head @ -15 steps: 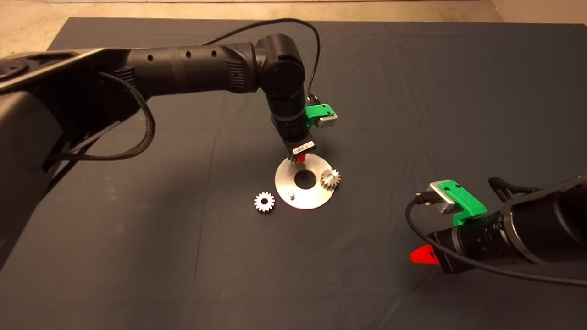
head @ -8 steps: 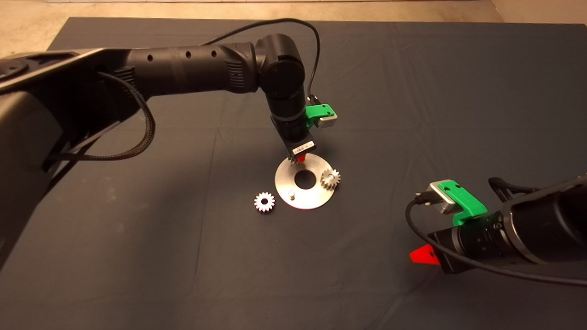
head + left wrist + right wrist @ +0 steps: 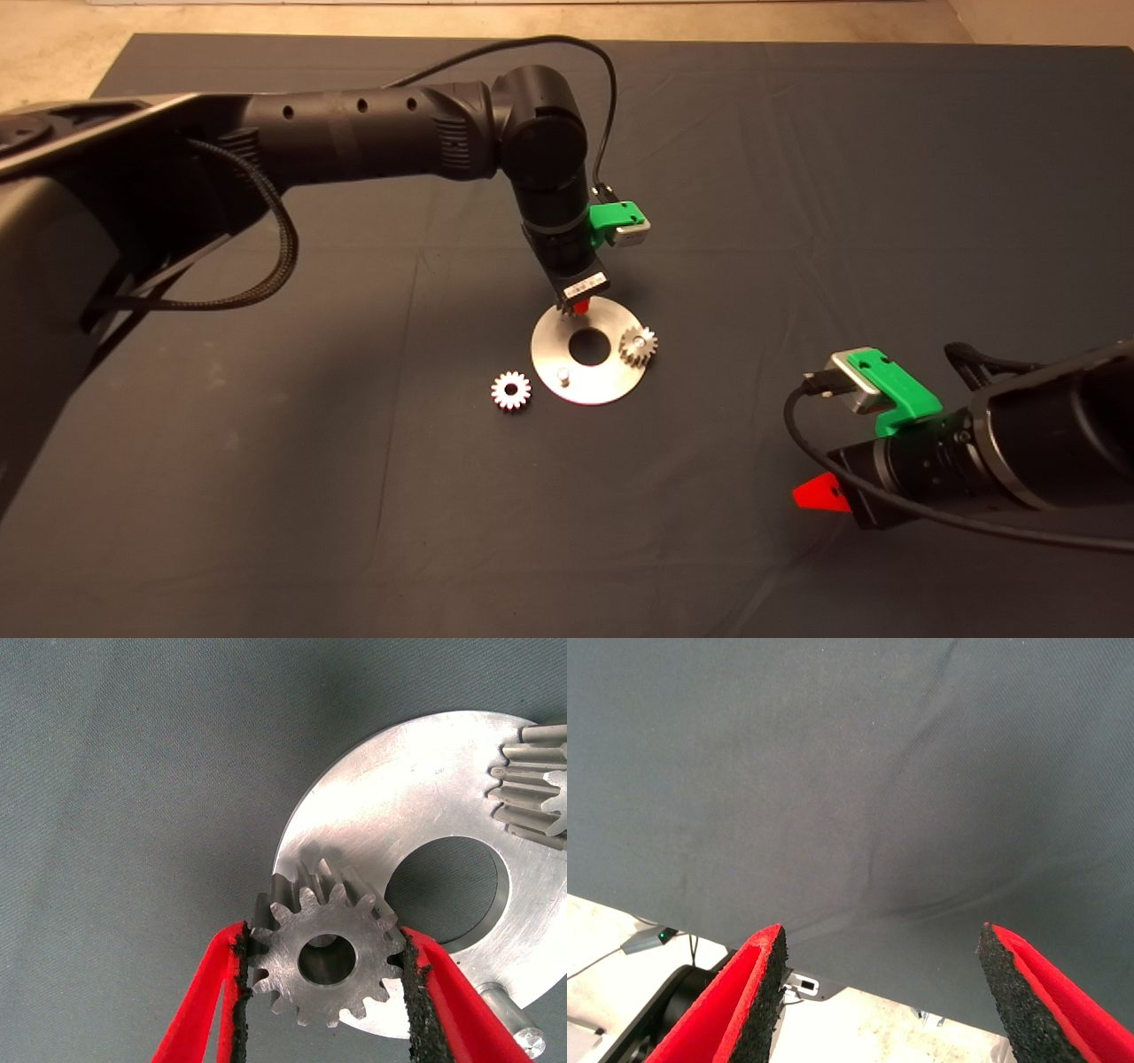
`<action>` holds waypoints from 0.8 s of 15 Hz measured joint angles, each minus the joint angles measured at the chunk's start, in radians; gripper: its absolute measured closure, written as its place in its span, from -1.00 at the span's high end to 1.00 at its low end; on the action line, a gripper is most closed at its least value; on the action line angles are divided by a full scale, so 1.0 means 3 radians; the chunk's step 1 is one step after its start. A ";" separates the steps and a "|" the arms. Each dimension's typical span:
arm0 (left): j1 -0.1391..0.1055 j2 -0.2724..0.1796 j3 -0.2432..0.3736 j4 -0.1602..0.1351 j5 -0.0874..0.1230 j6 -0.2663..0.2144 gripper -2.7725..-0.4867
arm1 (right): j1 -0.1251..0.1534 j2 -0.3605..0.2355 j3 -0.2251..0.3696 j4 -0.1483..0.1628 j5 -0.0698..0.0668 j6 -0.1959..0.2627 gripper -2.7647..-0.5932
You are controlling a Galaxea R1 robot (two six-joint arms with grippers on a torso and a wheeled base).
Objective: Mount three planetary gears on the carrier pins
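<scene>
Left wrist view has the left tool (image 3: 326, 992) opening to let go of a gear (image 3: 324, 958), one black pad (image 3: 237, 979) on each side of its teeth. The gear hangs over the far edge of the shiny disc (image 3: 416, 797), and a pin shows through its centre hole. A second gear (image 3: 638, 345) already sits on a pin at the disc's right side. A bare pin (image 3: 562, 376) stands at the near-left of the disc, and the third gear (image 3: 510, 390) lies flat on the desk (image 3: 797, 177) just left of the disc. The left arm reaches in from the left, elbow bent, wrist pointing almost straight down. The right tool (image 3: 881, 992) is parked low at the right, fingers spread wide over bare desk. Only the left tool's fingers have shifted since a second ago.
</scene>
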 joint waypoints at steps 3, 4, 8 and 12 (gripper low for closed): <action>-0.0002 -0.0001 -0.0001 0.0004 0.0001 0.0000 -0.41 | 0.0000 0.0000 0.0000 0.0000 -0.0011 0.0001 -0.07; -0.0002 -0.0001 -0.0001 0.0004 0.0001 0.0000 -0.39 | -0.0001 0.0000 0.0000 0.0000 -0.0011 0.0000 -0.07; -0.0013 -0.0001 -0.0001 0.0003 0.0010 0.0000 -0.28 | 0.0000 0.0000 0.0000 0.0000 -0.0014 0.0000 -0.07; -0.0233 -0.0060 0.0000 -0.0186 0.0061 0.0001 -0.14 | -0.0001 -0.0001 0.0000 0.0000 -0.0030 0.0001 -0.07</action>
